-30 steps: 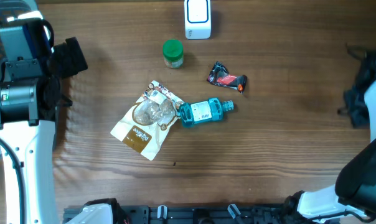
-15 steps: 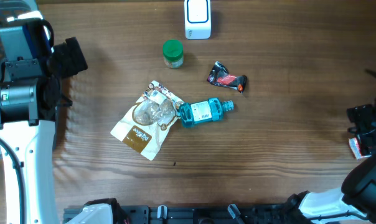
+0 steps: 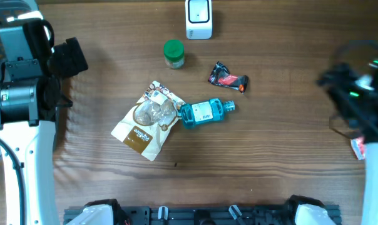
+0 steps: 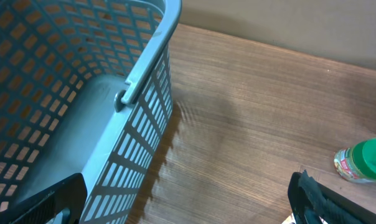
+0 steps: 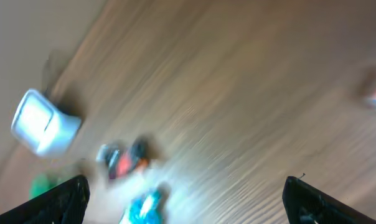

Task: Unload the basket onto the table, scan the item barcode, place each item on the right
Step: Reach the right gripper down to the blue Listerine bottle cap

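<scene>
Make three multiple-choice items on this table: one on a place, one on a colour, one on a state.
1. The white scanner stands:
A) in the basket
B) at the table's far edge, beyond the green-lidded jar
C) under the left arm

2. The bottle lying on its side is:
A) red
B) yellow
C) blue

3. The right gripper is:
A) open, holding nothing
B) shut on the bottle
C) shut on the jar

Answers:
1 B: the overhead view shows it at the top edge, past the jar.
2 C: its body shows blue.
3 A: its fingers stand wide apart with only table between them.
</scene>
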Tool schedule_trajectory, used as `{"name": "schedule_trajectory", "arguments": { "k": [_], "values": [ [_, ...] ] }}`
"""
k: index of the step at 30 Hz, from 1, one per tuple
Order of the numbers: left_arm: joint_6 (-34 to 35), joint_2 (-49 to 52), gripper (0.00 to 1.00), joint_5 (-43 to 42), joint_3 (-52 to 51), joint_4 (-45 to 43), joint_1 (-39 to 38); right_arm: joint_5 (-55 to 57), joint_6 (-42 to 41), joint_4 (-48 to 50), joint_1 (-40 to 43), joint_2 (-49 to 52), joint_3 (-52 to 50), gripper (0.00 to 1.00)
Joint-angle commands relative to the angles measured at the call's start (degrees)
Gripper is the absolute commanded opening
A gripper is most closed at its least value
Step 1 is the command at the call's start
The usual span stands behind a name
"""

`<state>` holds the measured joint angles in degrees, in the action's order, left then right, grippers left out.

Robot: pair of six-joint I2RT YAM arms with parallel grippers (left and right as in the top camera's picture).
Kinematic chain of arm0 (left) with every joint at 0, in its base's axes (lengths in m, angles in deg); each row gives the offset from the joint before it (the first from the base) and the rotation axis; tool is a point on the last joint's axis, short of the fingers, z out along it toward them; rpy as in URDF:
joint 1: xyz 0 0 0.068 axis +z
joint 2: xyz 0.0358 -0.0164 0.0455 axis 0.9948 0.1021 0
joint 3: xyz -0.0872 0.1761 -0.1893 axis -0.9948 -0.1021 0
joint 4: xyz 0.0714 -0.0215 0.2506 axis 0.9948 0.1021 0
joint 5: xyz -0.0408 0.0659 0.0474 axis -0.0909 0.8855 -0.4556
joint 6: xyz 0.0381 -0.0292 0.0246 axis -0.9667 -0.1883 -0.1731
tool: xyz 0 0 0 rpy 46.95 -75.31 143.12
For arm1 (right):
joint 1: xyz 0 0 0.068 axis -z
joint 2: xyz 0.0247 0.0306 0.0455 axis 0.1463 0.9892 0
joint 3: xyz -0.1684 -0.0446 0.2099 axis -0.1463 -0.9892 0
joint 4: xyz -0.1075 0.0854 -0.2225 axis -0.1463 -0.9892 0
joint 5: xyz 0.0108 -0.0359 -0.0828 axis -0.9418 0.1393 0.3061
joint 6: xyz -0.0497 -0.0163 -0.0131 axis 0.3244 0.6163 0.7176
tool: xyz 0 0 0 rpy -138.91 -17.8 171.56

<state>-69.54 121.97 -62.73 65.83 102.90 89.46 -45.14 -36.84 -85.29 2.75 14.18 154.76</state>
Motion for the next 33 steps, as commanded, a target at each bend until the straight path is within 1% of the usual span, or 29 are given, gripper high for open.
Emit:
{"name": "schedule_trajectory", "arguments": {
  "k": [1,2,4,7,8,9,12,14,18,22,27,30,33],
  "values": [
    [-0.3,-0.7,1.00,0.3,0.3,-0.1,0.4,0.6,-4.6,1.8,-14.6,7.2,-0.9,1.00],
    [-0.3,-0.7,1.00,0.3,0.3,-0.1,0.4,4.2,-11.3,2.1,-18.9,11.3,-0.9,1.00],
    [-0.3,-0.7,1.00,0.3,0.3,-0.1,0.4,5.8,-15.0,4.7,-23.5,17.8,-0.9,1.00],
    [-0.3,-0.7,1.00,0.3,0.3,-0.1,0.4,2.5,-21.9,8.6,-28.9,27.9,-0.9,1.00],
    [-0.3,-0.7,1.00,0.3,0.3,-0.1,0.4,1.7,-25.7,8.7,-30.3,30.6,-0.9,1.00],
    [-0.3,-0.7,1.00,0.3,0.3,-0.1,0.4,0.5,-31.4,8.7,-32.3,34.3,-0.9,1.00],
    [-0.3,-0.7,1.00,0.3,0.3,-0.1,0.4,0.5,-40.1,11.3,-36.2,38.8,-0.9,1.00],
    [-0.3,-0.7,1.00,0.3,0.3,-0.1,0.4,0.9,-45.1,13.8,-38.1,39.7,-0.9,1.00],
    [-0.3,-0.7,1.00,0.3,0.3,-0.1,0.4,7.2,-55.3,15.1,-41.5,39.8,-1.0,1.00],
    [-0.3,-0.7,1.00,0.3,0.3,-0.1,0.4,8.5,-60.8,15.3,-43.2,41.6,-1.0,1.00],
    [-0.3,-0.7,1.00,0.3,0.3,-0.1,0.4,5.4,-62.2,15.7,-43.2,46.2,-1.0,1.00],
    [-0.3,-0.7,1.00,0.3,0.3,-0.1,0.4,1.9,-62.2,17.3,-43.2,49.6,-1.0,1.00],
    [-0.3,-0.7,1.00,0.3,0.3,-0.1,0.4,0.9,-62.1,19.2,-43.2,51.7,-1.0,1.00]
  ]
}}
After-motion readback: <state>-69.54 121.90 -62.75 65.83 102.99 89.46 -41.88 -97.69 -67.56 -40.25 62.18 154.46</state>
